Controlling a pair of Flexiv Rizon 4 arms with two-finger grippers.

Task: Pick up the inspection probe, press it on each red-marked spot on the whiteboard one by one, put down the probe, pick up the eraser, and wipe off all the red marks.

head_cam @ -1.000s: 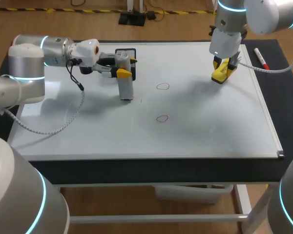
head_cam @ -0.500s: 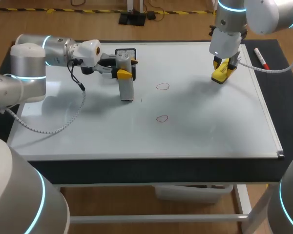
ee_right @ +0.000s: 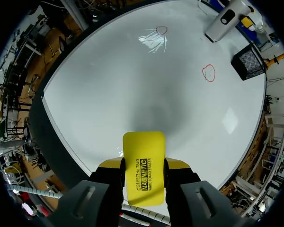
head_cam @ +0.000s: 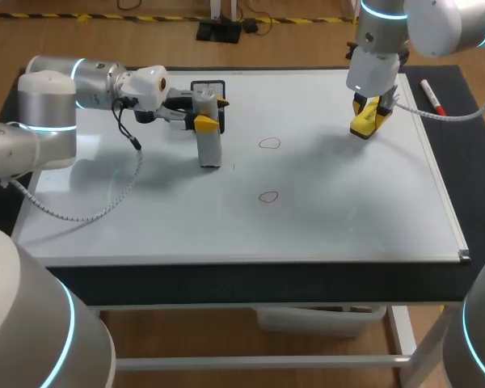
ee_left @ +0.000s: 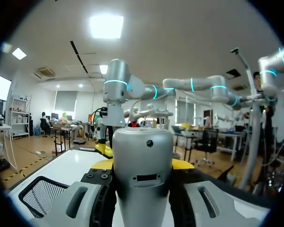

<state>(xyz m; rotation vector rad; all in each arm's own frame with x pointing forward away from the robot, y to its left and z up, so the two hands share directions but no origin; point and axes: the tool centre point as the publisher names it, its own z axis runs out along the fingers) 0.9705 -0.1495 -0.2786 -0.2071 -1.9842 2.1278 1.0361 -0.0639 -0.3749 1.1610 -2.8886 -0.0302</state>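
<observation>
The inspection probe (head_cam: 208,139), a grey-white cylinder, is upright with its lower end at the whiteboard (head_cam: 145,218), left of the two red marks. My left gripper (head_cam: 205,113) is shut on its upper part; in the left wrist view the probe (ee_left: 143,161) fills the gap of the left gripper (ee_left: 143,164). One red mark (head_cam: 268,144) lies farther back, the other (head_cam: 267,196) nearer. My right gripper (head_cam: 365,121) is shut on the yellow eraser (ee_right: 143,165), low over the board's far right part. From there the red marks (ee_right: 208,73) (ee_right: 161,30) and the probe (ee_right: 226,21) show ahead.
A black mesh holder (head_cam: 208,86) stands on the board just behind the probe, also seen as the holder (ee_left: 42,195) beside my left fingers. A red marker (head_cam: 432,97) lies on the dark mat right of the whiteboard's edge.
My left wrist has stayed where it was; the probe, the eraser and the right arm stand as before.
</observation>
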